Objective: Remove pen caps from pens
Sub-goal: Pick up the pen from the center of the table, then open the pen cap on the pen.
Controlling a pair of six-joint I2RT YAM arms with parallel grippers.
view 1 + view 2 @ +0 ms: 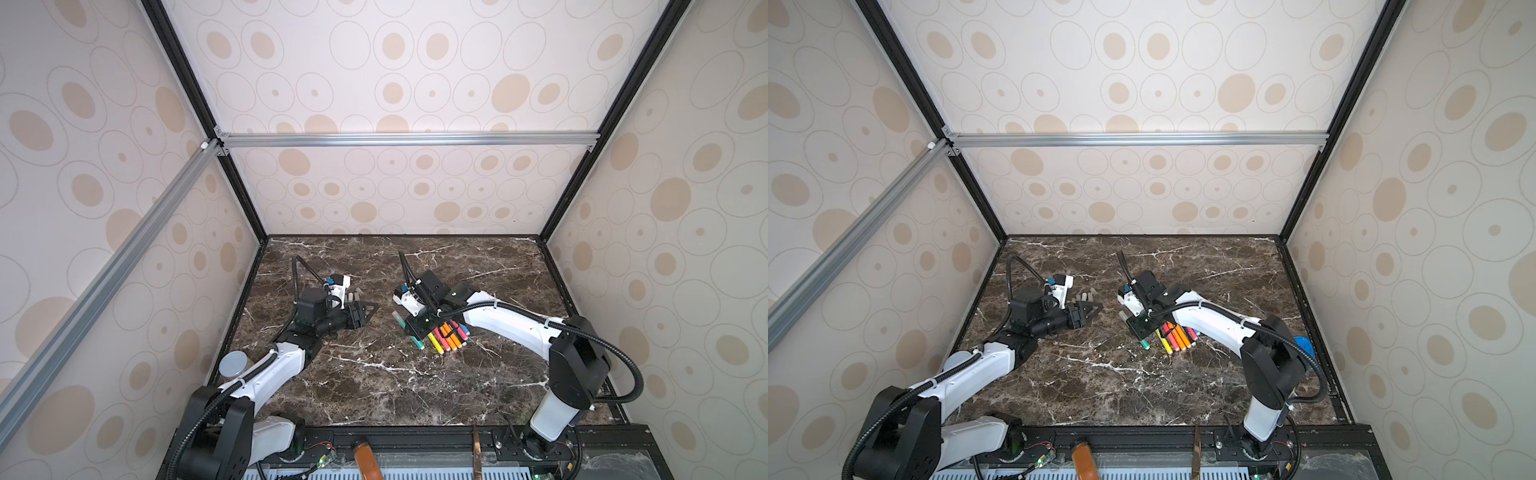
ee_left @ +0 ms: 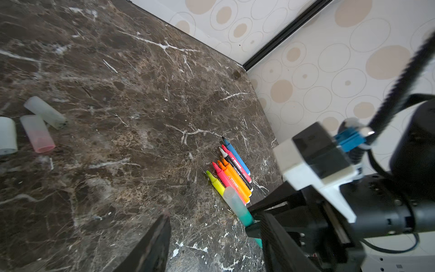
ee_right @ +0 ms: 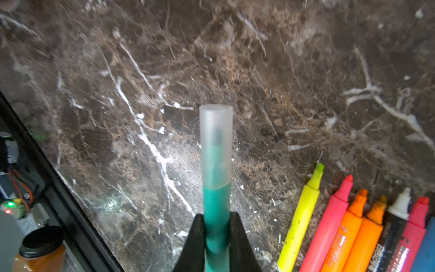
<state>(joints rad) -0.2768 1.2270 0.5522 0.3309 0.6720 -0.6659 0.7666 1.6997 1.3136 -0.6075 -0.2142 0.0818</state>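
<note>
- While my right gripper (image 3: pixel 216 226) is clamped on the barrel of the one green pen (image 3: pixel 216 207), the frosted cap (image 3: pixel 216 141) is on it. The cap pokes out past my fingers, and the tip shows dark through the plastic.
- The green one is just beside the row of uncapped pens (image 1: pixel 451 334), on the yellow end. I can't tell if it's touching the bench (image 1: pixel 374 386) or lifted a bit.
- I count seven in that row in the right wrist view, lying side by side with the tips pointing the same way:
- one yellow pen (image 3: pixel 303 223)
- one pink pen (image 3: pixel 329 226)
- two orange pens (image 3: pixel 353 233)
- one black pen (image 3: pixel 390 237) with a white tip
- one pink-red pen (image 3: pixel 414 237)
- one blue pen (image 3: pixel 427 249), cut off by the picture edge
- So that's eight pens in all, and only one is capped.
- I see three loose caps (image 2: pixel 44 113) in the left wrist view, lying close together: one whitish, one pink-tinted and one white at the edge. In both top views they're a small grey cluster, too small to count.
- My left gripper (image 1: pixel 365 309) sits just beside that cluster, well apart from the pens. Its jaws are apart with nothing in them, and both fingers show in its own view.
</note>
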